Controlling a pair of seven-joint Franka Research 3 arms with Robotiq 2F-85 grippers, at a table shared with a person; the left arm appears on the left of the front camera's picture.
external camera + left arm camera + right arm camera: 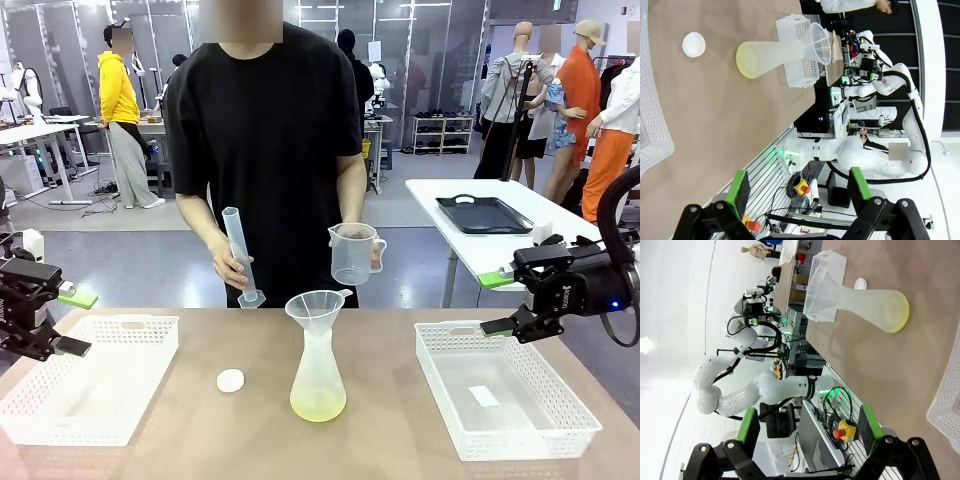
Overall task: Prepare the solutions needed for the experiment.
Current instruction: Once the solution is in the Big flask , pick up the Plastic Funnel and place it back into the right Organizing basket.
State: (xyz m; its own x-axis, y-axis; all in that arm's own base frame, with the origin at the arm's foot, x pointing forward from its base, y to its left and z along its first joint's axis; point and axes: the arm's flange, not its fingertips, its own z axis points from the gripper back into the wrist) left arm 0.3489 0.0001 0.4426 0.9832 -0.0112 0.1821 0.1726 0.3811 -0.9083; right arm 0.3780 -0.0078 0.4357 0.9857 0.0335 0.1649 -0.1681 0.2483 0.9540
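**Both grippers idle, filling step at the flask looks person-driven**

Left gripper [72,322]: jaws spread wide with nothing between them, parked well left of the flask [318,385], at the outer edge of the left basket [90,425]. Right gripper [497,303]: also spread and empty, well right of the flask, over the far rim of the right basket [520,440].

The solution [318,405] is a thin pale yellow layer in the flask bottom, with a funnel [318,305] seated in the neck. A white stopper [230,380] lies on the table left of the flask, not touching it.

Behind the flask, the person holds a tilted graduated cylinder [240,255] in one hand and a clear beaker [352,253] in the other. Both look empty, but I can't confirm that.

My read is that we're in the measure-and-pour phase and the robot is waiting. The likely next moves are either arm taking a vessel for its basket, or the funnel coming out and the stopper going in. The flask is light and top-heavy with the funnel, so any approach should avoid knocking the neck.
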